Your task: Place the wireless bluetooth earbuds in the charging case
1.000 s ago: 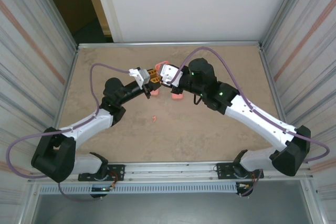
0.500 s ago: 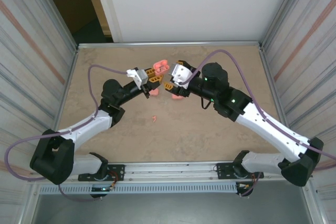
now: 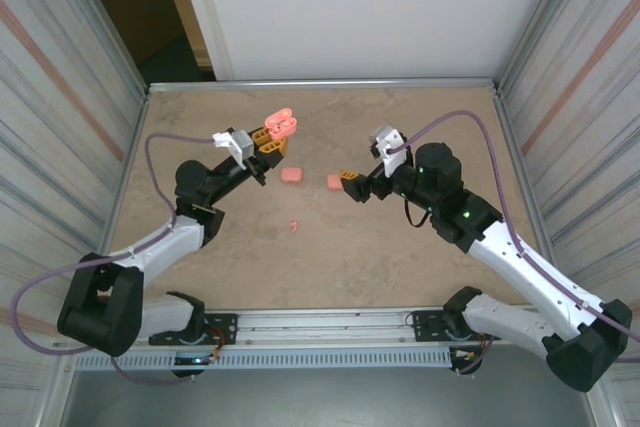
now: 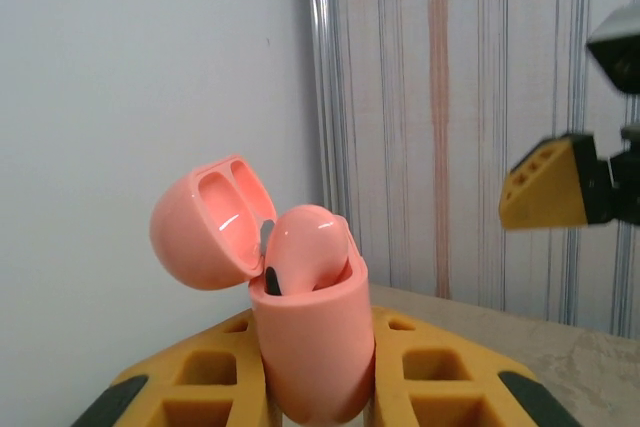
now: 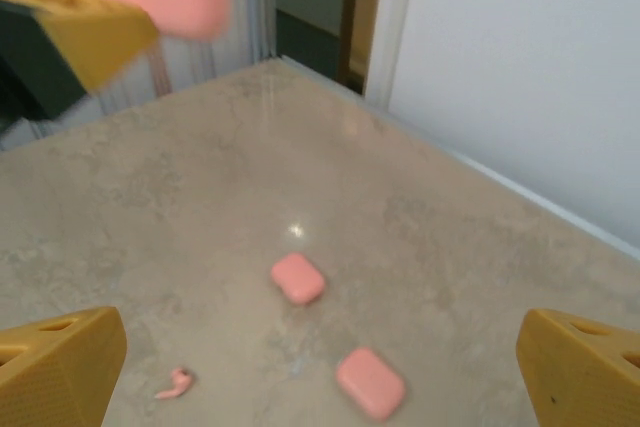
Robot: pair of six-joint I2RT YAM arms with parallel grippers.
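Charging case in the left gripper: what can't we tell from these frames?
- Second socket: left wrist view, hidden behind the earbud sitting in the charging case.
- Case base: left wrist view, cut off by the bottom edge, down between the fingers of the left gripper.
- Case interior: right wrist view, blurred and clipped by the top edge; top view, too small to count earbuds.
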